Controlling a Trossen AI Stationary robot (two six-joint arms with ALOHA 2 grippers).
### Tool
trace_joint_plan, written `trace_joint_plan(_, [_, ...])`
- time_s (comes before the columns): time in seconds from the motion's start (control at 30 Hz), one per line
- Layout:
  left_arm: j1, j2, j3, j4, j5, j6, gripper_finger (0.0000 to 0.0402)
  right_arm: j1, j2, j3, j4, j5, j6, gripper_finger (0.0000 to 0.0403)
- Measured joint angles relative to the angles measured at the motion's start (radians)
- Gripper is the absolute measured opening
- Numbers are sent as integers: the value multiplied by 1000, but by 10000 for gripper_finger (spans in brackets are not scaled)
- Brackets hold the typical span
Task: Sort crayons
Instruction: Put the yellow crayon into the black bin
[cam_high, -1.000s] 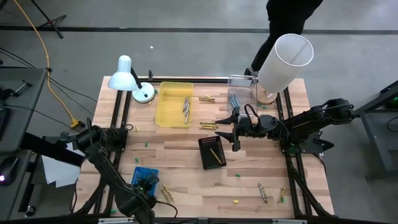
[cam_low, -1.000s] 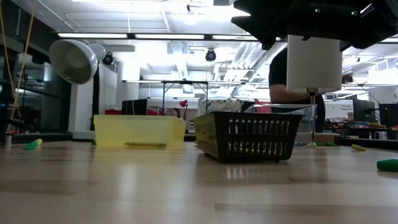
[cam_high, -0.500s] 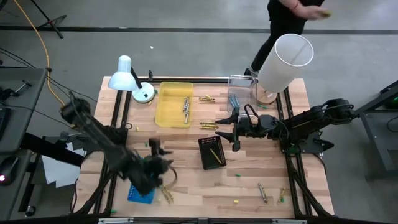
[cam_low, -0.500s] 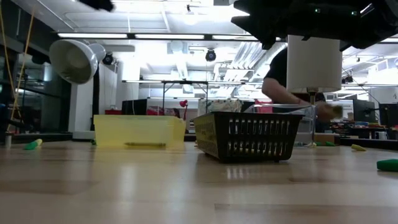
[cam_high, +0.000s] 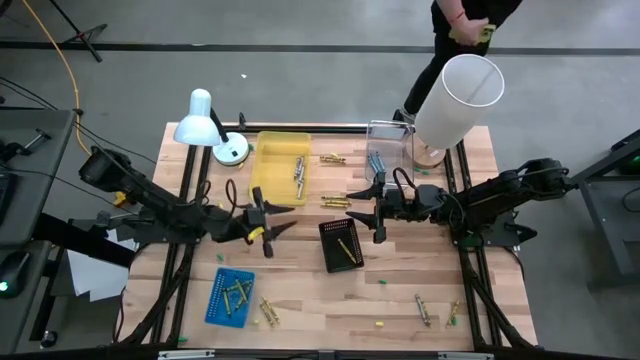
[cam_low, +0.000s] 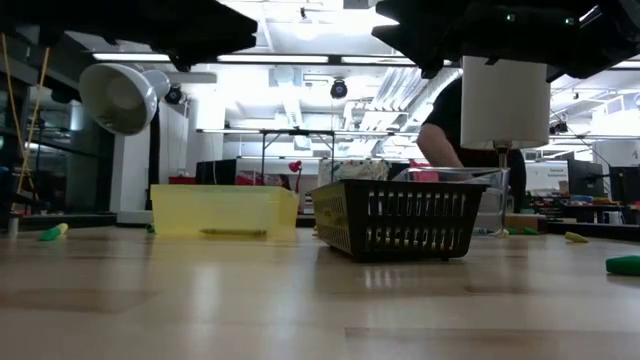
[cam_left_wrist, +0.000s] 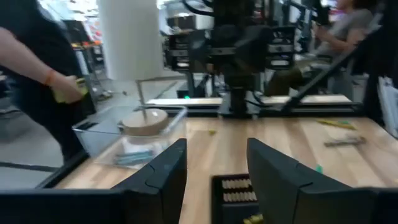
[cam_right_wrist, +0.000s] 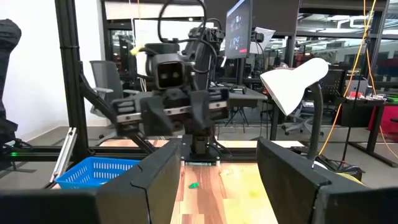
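Hovering above the table (cam_high: 300, 270) between the yellow tray (cam_high: 278, 168) and the blue basket (cam_high: 229, 297), the left gripper (cam_high: 272, 226) has its fingers partly open and empty. The right gripper (cam_high: 368, 208), likewise partly open and empty, waits just beside the black basket (cam_high: 340, 245). Crayons (cam_high: 236, 293) lie in the blue basket, the yellow tray and the black basket; others are scattered on the wood. The clear bin (cam_high: 388, 145) seems to hold bluish ones.

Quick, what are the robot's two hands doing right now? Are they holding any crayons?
Left hand: open, holding nothing, up above the table's middle.
Right hand: open, holding nothing, beside the black basket.
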Motion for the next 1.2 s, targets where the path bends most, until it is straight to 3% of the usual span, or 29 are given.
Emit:
trace_joint_plan(0.47, [38, 0, -2, 19, 7, 114, 154, 26, -29, -1, -22, -2, 53, 204])
trace_joint_plan(0.6, [38, 0, -2, 18, 6, 114, 154, 57, -86, -1, -82, -3, 56, 204])
trace_joint_plan(0.7, [38, 0, -2, 18, 5, 120, 154, 83, -138, 0, -187, 23, 160, 204])
trace_joint_plan(0.8, [38, 0, -2, 18, 5, 153, 154, 124, -216, 53, -495, 37, 354, 204])
trace_joint_plan(0.9, [38, 0, -2, 18, 4, 156, 154, 195, -257, 181, -955, 51, 542, 204])
trace_joint_plan(1.07, [38, 0, -1, 18, 2, 155, 154, 390, -194, 412, -1570, 110, 937, 204])
trace_joint_plan(1.2, [38, 0, -1, 17, 3, 155, 154, 562, -99, 506, -1859, 76, 1303, 204])
